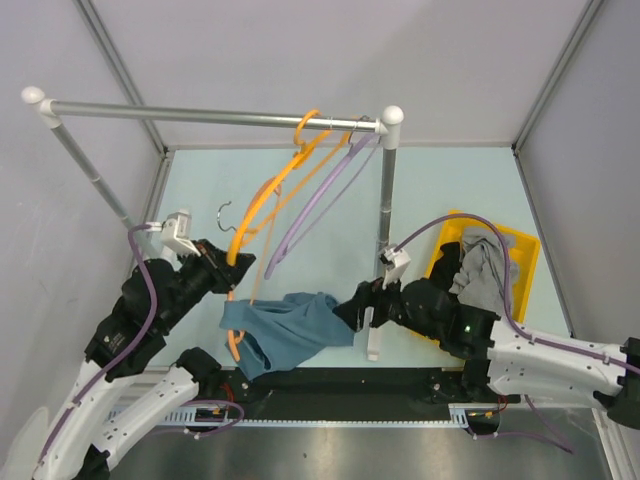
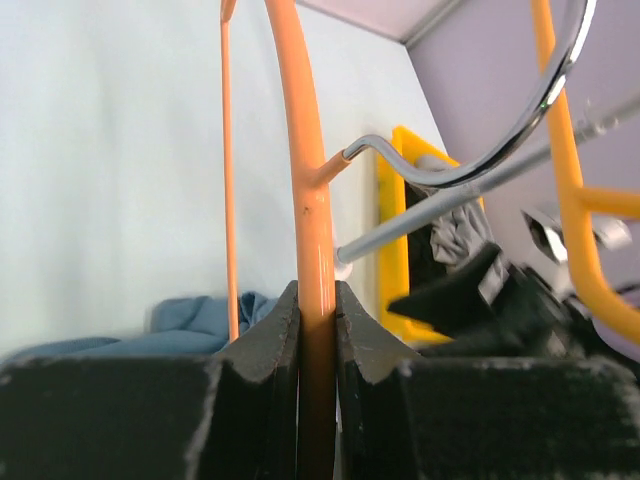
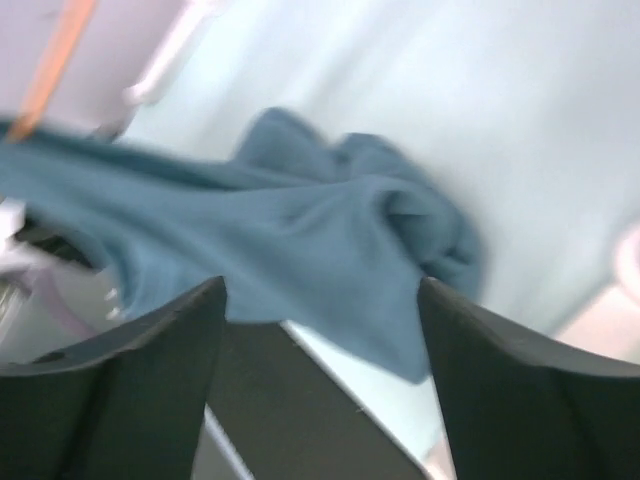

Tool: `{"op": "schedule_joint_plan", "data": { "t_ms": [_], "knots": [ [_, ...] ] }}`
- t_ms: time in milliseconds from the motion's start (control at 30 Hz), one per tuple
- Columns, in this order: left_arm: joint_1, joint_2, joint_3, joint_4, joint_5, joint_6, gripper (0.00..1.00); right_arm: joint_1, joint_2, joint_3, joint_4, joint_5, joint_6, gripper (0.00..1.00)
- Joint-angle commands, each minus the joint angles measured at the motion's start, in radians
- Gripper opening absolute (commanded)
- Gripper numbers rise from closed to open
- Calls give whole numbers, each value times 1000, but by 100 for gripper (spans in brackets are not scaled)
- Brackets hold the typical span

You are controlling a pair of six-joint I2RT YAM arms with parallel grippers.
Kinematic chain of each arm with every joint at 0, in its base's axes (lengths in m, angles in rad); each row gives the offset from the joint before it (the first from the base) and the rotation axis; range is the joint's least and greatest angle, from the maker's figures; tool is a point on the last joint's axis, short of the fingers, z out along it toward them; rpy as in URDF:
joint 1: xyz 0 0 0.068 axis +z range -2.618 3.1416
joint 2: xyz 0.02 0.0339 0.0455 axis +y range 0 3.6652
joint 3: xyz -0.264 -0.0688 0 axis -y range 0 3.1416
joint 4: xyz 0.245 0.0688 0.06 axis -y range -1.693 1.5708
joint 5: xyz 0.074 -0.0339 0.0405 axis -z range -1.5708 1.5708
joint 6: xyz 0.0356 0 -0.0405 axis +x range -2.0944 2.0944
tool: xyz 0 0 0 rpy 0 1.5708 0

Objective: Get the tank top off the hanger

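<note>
A blue tank top (image 1: 290, 328) lies bunched on the table near the front edge, its left part still round the lower end of an orange hanger (image 1: 234, 340). My left gripper (image 1: 233, 268) is shut on that hanger's orange bar (image 2: 314, 230), holding it upright above the table; its metal hook (image 2: 520, 130) curves at the upper right of the left wrist view. The tank top (image 2: 195, 318) shows low behind the fingers. My right gripper (image 1: 352, 306) is open and empty just right of the tank top. In the right wrist view (image 3: 320, 300) the blue cloth (image 3: 300, 235) lies just beyond the spread fingers.
A clothes rail (image 1: 210, 115) on grey posts spans the back, carrying another orange hanger (image 1: 305, 130) and a purple hanger (image 1: 340, 165). Its right post (image 1: 386, 200) stands by my right arm. A yellow bin (image 1: 522, 262) with grey and dark clothes sits at the right.
</note>
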Motion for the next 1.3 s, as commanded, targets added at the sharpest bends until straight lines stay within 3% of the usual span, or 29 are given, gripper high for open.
{"op": "schedule_joint_plan", "data": {
  "t_ms": [0, 200, 333, 500, 733, 833, 933, 967, 1033, 1067, 1267],
  "knots": [
    [6, -17, -5, 135, -73, -51, 0, 120, -87, 14, 43, 106, -93, 86],
    [8, -8, -43, 194, 6, -86, 0, 221, -66, -32, 221, 51, -158, 98],
    [6, -14, -63, 221, 43, -123, 0, 261, 72, -12, 421, -26, -256, 100],
    [6, -23, -60, 217, 62, -141, 0, 282, 294, 77, 541, -55, -376, 100],
    [8, -34, -68, 211, 106, -161, 0, 374, 491, 72, 845, 200, -394, 100],
    [6, -37, -72, 211, 105, -166, 0, 402, 539, 74, 871, 270, -379, 91],
    [8, -37, -72, 211, 94, -165, 0, 420, 537, 56, 868, 302, -370, 58],
    [6, -37, -75, 214, 83, -168, 0, 419, 533, 45, 862, 299, -360, 30],
    [6, -35, -83, 220, 75, -169, 0, 424, 505, 22, 850, 293, -328, 4],
    [8, -34, -89, 232, 72, -175, 0, 427, 491, -4, 844, 291, -318, 0],
    [8, -29, -105, 238, -72, -158, 0, 486, 310, -99, 750, 322, -252, 0]
  ]
}}
